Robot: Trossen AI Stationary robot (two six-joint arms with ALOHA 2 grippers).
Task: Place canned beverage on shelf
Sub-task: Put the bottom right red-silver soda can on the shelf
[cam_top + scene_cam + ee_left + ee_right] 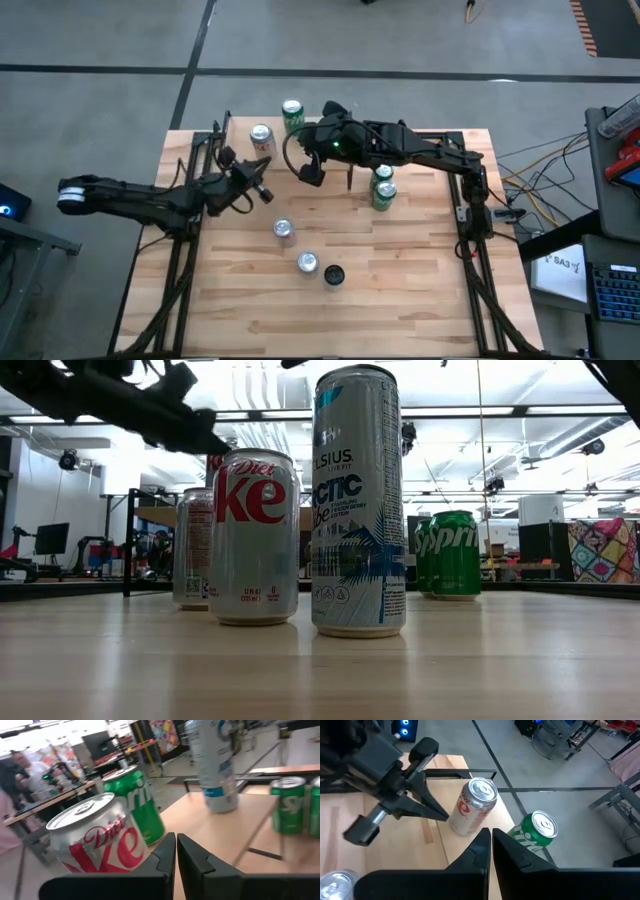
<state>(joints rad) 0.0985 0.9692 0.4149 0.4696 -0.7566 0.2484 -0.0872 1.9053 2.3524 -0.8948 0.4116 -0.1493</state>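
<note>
Left gripper [266, 193] pinched shut on nothing, just beside silver-and-red Diet Coke can [261, 138] upright on light wooden shelf [400, 270]. Right gripper [312, 172] likewise closed, empty, near same can.

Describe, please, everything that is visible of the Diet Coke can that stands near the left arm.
The Diet Coke can is silver metal with red lettering and an unopened pull-tab top. It stands upright on the shelf, a light-wood plank at the table's far side, beside a green Sprite can, with a small gap between them. The left gripper, jaws shut, is just beside it and holds nothing. Nothing else touches the can.
</note>
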